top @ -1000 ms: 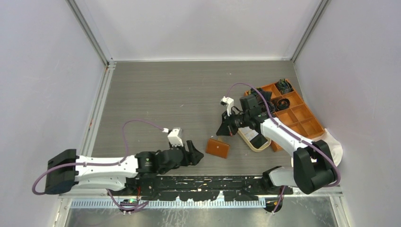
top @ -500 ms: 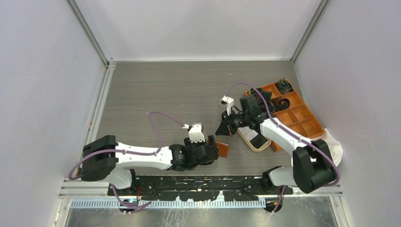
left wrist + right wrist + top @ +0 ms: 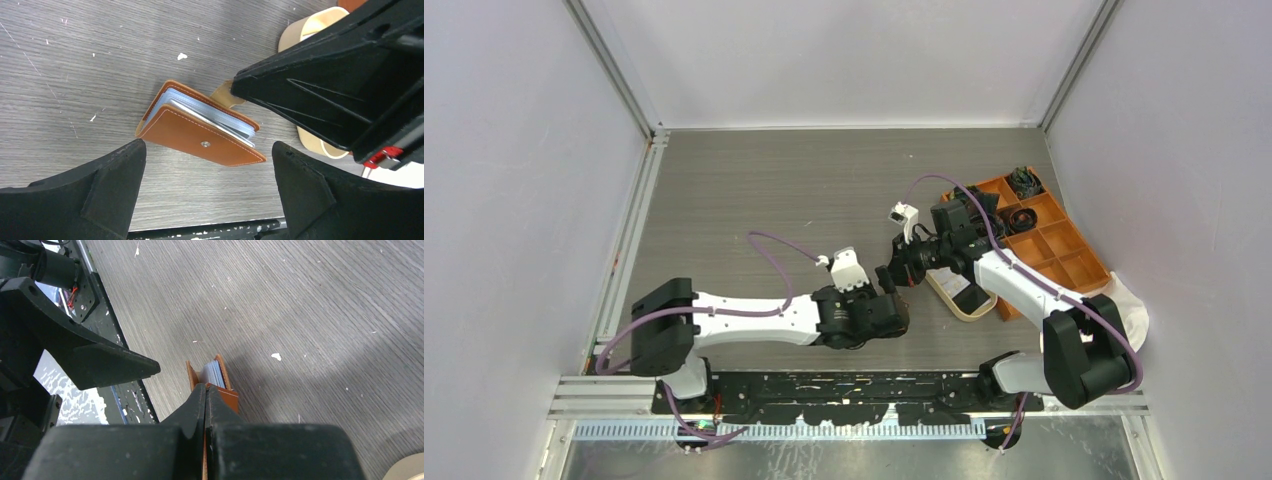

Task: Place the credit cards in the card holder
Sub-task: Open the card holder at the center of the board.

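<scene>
The brown card holder is held above the table by my right gripper, its snap button up. Grey-blue credit cards show edge-on inside it. My left gripper hangs just above it, open wide, one finger on each side and neither touching. In the top view the left gripper hides the card holder. My right gripper is shut, and its fingers pinch a tan strap at the holder's far edge. A thin orange line shows in the seam between its fingers.
A cream oval tray with a dark flat thing in it sits right of the grippers. Behind it stands an orange compartmented box holding dark parts. White cloth lies by the right arm. The black base rail runs close along the near edge.
My left arm has swung right until its gripper covers the card holder, and its jaws have opened wider. The right gripper has barely shifted and stayed shut.
</scene>
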